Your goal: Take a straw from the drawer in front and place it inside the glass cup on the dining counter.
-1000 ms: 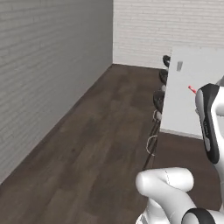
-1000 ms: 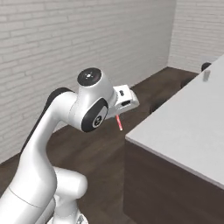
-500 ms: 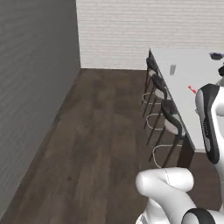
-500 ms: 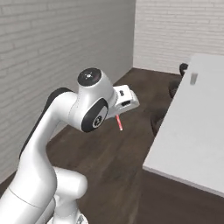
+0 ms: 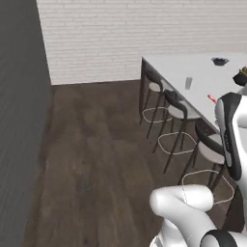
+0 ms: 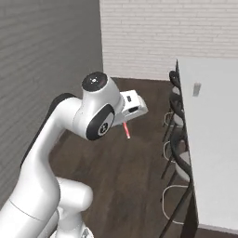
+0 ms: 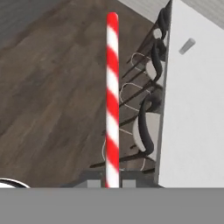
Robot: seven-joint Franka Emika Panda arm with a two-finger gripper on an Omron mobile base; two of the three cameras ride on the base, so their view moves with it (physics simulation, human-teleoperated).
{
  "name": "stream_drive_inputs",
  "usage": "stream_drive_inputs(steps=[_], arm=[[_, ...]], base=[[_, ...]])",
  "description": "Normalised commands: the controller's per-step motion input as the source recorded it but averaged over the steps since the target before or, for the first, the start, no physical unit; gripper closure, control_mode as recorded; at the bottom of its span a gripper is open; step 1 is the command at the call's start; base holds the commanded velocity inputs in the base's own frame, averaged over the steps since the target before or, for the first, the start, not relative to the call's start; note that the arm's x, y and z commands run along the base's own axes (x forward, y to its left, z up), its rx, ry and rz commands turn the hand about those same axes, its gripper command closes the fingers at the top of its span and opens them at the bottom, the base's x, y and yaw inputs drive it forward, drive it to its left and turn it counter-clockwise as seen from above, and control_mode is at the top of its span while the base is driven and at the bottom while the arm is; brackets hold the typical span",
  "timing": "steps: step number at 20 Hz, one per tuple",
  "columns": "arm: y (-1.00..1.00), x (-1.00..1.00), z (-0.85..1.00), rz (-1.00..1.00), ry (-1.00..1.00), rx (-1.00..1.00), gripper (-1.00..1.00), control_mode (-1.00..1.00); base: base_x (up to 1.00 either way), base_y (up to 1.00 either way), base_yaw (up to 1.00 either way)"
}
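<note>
The gripper (image 7: 113, 183) has its two dark finger tips drawn in close on either side of the straw (image 7: 112, 96), pinching its lower end, so the red and white stripes run straight out from the hand over the dark wood floor (image 7: 52, 87). From the right base view the straw (image 6: 127, 131) pokes down as a short red tip under the white hand, well apart from the counter. To the right of the straw stand the dark-backed stools (image 7: 146, 127), lined up along the near edge of the dining counter (image 7: 192, 109), between the hand and the white top. Further right and far back on that top sits the glass cup (image 7: 187, 45), small and greyish, standing alone; in the left base view the glass cup (image 5: 188, 83) is near the counter's edge above the stools (image 5: 176, 113), with a dark bowl (image 5: 220, 61) and a plant pot (image 5: 240, 77) beyond it.
</note>
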Motion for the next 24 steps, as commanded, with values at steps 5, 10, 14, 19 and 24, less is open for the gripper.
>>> stream_drive_inputs(steps=[5, 10, 14, 19, 24], arm=[[0.0, 0.0, 0.0, 0.0, 0.0, 0.0, 1.0, 1.0], [0.0, 0.0, 0.0, 0.0, 0.0, 0.0, 1.0, 1.0], [0.0, 0.0, 0.0, 0.0, 0.0, 0.0, 1.0, 1.0], [0.0, 0.0, 0.0, 0.0, 0.0, 0.0, 1.0, 1.0], [0.0, 0.0, 0.0, 0.0, 0.0, 0.0, 1.0, 1.0]], base=[[1.0, 0.78, -0.48], [1.0, 0.75, -0.49], [1.0, 0.69, -0.51], [1.0, 0.6, -0.54], [0.99, 0.75, -0.53]])
